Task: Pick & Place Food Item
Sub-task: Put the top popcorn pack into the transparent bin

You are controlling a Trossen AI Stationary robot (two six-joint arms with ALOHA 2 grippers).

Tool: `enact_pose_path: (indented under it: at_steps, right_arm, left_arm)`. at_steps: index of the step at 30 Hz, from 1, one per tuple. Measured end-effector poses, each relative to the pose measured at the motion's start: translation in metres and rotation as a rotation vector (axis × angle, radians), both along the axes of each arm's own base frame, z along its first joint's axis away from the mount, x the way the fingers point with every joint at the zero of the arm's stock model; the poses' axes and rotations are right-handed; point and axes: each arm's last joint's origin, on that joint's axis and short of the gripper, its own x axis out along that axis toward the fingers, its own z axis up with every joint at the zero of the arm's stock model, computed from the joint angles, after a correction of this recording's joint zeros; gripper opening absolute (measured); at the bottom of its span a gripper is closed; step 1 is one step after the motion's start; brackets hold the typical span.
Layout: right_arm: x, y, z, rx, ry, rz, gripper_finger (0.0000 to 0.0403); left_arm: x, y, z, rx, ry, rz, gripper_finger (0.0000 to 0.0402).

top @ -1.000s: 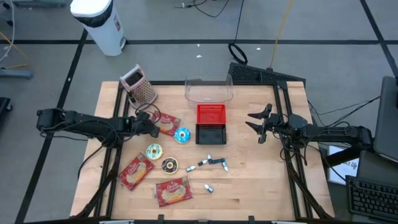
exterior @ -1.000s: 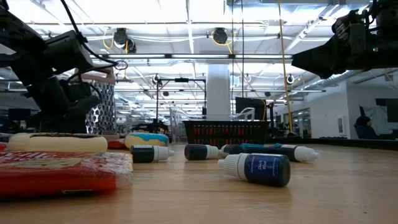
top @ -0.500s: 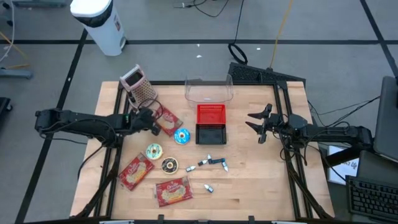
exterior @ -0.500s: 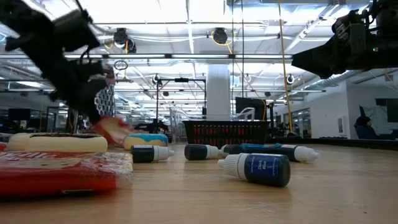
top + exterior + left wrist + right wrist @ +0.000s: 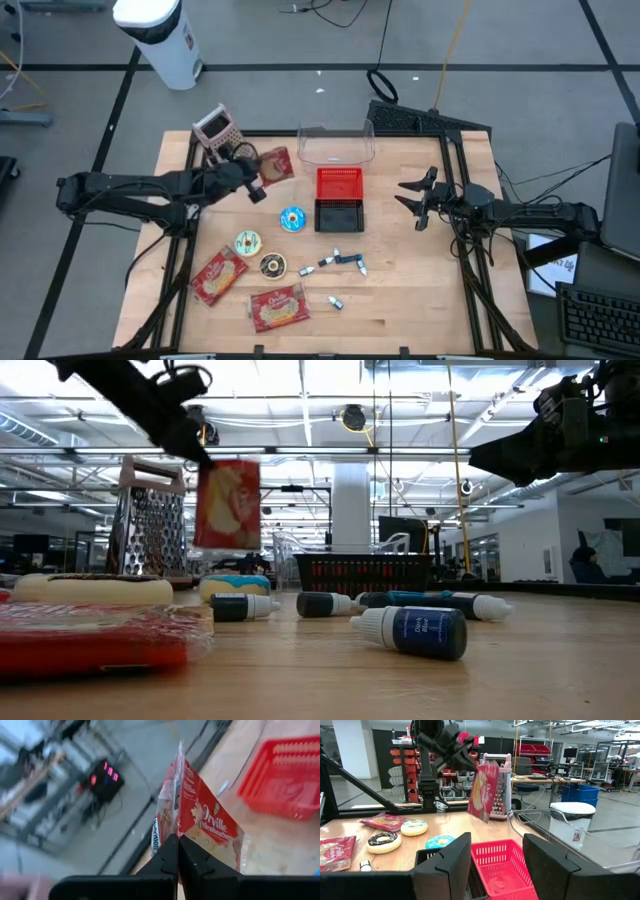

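Note:
A red popcorn packet (image 5: 277, 164) hangs in the air near the metal grater (image 5: 222, 131), above the table's far left part; it also shows in the low view (image 5: 227, 504) and the right wrist view (image 5: 483, 792). My left gripper (image 5: 255, 181) is shut on it. My right gripper (image 5: 412, 200) waits open at the table's right side, its fingers (image 5: 442, 865) empty. Beside the packet stand a red basket (image 5: 339, 183) and a black basket (image 5: 339, 215). My left gripper pinches the packet's edge (image 5: 175, 832) between its two shut fingers, at an upper corner (image 5: 205, 465). The fingers come slanting down from the table's left. The packet hangs upright below them, clear of the table.
Two more red packets (image 5: 218, 275) (image 5: 277, 307) lie near the front left. Three donuts (image 5: 292, 217) (image 5: 247, 243) (image 5: 272, 265) and several small bottles (image 5: 340, 262) lie mid-table. A clear container (image 5: 335, 145) stands at the far edge.
My left gripper has taken hold of the packet on the table, then risen and gone toward the far edge, rolling as it went. The packet, which lay flat, is lifted clear and now hangs upright.

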Motion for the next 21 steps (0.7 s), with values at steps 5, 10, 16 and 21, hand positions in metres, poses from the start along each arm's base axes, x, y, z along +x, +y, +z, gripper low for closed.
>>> enact_pose_path:
  at_steps: [5,10,16,21]
  right_arm:
    - [0.0,0.0,0.0,0.0,0.0,0.0,0.0171]
    - [0.0,0.0,0.0,0.0,0.0,0.0,0.0171]
    - [-0.001,-0.002,0.002,-0.325,0.079,-0.077,0.0171]
    - [-0.001,-0.002,0.001,-0.498,0.132,-0.099,0.0172]
  left_arm:
    - [0.009,-0.002,0.014,0.059,-0.098,-0.171,0.0001]
    - [0.023,-0.004,0.018,0.067,-0.176,-0.315,0.0001]
    - [0.045,-0.003,0.006,0.087,-0.168,-0.378,0.0001]
    - [0.053,-0.002,0.002,0.102,-0.175,-0.381,0.0001]
